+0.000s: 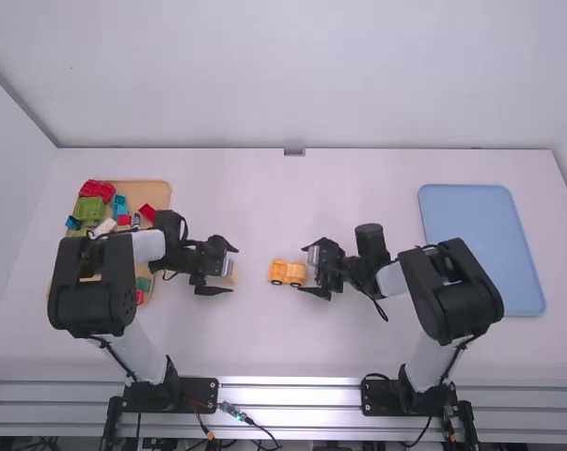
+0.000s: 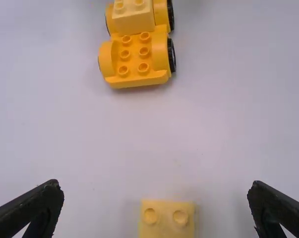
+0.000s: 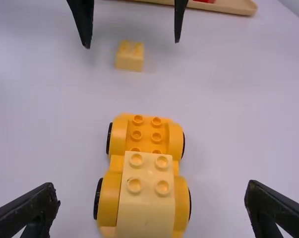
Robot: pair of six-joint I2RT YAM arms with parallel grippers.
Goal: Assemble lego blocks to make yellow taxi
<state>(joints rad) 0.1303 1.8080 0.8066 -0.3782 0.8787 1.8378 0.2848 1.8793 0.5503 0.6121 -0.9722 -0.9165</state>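
Note:
In the high view my left gripper point(image 1: 228, 267) is around a pale yellow block point(image 1: 228, 272) on the table; my right gripper point(image 1: 312, 270) is beside the yellow car base point(image 1: 285, 272). The left wrist view has my left gripper point(image 2: 155, 208) open, the pale yellow block point(image 2: 167, 219) between its fingers without contact, and the car base point(image 2: 136, 62) farther off. Seen from the right wrist, my right gripper point(image 3: 152, 208) is open around the car base point(image 3: 112, 194), which bears a pale yellow block point(image 3: 147, 193) on its near half. Studs show on its far half.
A wooden tray point(image 1: 161, 193) of coloured blocks lies at the left, partly under the left arm, with red point(image 1: 97, 189) and green point(image 1: 93, 209) pieces among them. A blue tray point(image 1: 480, 225) is at the right, partly behind the right arm.

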